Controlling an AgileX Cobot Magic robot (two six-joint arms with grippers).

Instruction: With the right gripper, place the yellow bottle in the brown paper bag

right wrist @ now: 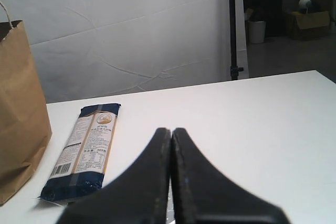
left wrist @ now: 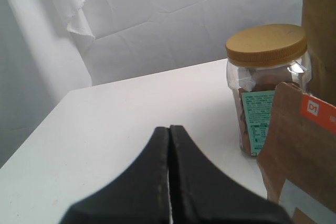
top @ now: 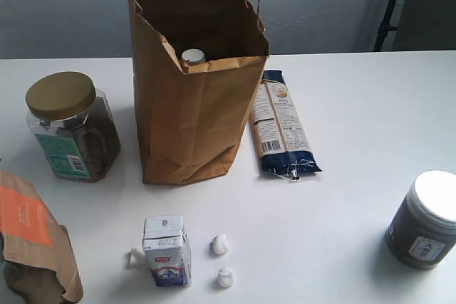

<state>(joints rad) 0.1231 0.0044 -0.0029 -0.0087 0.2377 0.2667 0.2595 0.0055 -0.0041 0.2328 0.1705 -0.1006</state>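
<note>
The tall brown paper bag [top: 189, 97] stands upright at the back middle of the white table. Inside it only the white cap of the yellow bottle [top: 192, 56] shows above the bag's front rim; the bottle's body is hidden. Neither arm appears in the exterior view. My right gripper [right wrist: 171, 129] is shut and empty, raised over the table, well away from the bag [right wrist: 18, 108], which fills one edge of its view. Over the table's other side my left gripper [left wrist: 169, 128] is shut with nothing in it.
A gold-lidded clear jar [top: 70, 126] stands left of the bag, a blue noodle packet [top: 280, 122] lies right of it. A brown pouch with an orange label [top: 32, 243], a small milk carton [top: 166, 250], white candies [top: 219, 245] and a dark white-lidded jar [top: 426, 220] sit nearer the front.
</note>
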